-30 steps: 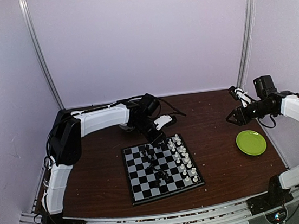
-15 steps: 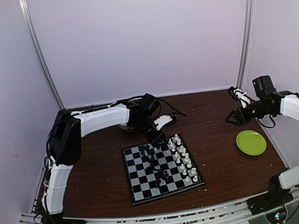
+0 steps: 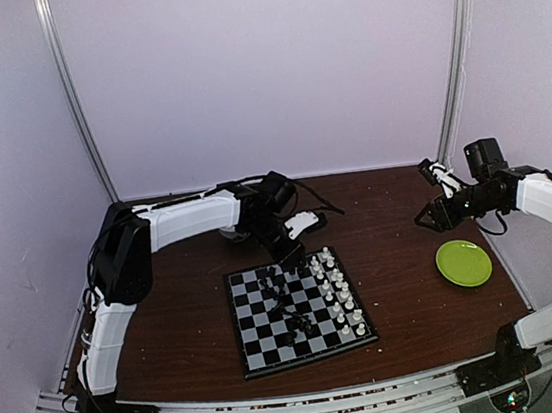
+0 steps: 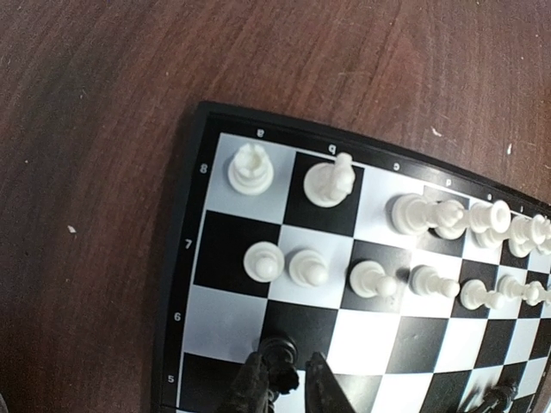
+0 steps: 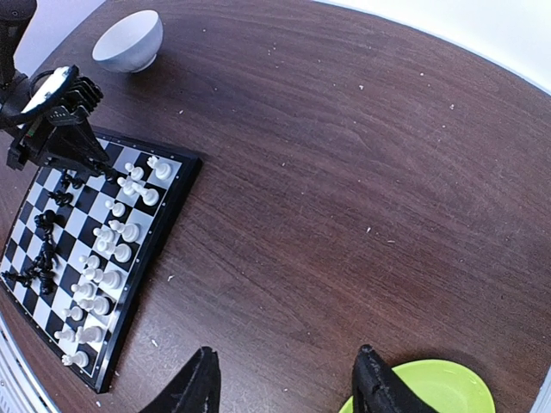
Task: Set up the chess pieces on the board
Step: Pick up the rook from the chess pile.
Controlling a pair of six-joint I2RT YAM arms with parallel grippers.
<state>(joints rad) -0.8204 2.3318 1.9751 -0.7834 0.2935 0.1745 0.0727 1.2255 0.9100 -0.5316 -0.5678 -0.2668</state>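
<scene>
The board (image 3: 264, 354) lies in the middle of the table. White chess pieces (image 3: 337, 295) stand in two rows along its right side, and black pieces (image 3: 290, 305) are scattered over its middle. My left gripper (image 3: 287, 255) is at the board's far edge. In the left wrist view the left gripper (image 4: 284, 379) has its jaws narrowly set on a black piece (image 4: 280, 351) over the sixth row, beside the white pawns (image 4: 370, 280). My right gripper (image 3: 424, 219) is open and empty above bare table, also in its wrist view (image 5: 288, 379).
A green plate (image 3: 463, 263) lies at the right, just beside my right fingertips (image 5: 372, 383). A white bowl (image 5: 129, 39) stands behind the board at the far left, near my left arm. Pale crumbs dot the brown table.
My right gripper has drifted slightly to the left. The left arm and the pieces have not visibly moved.
</scene>
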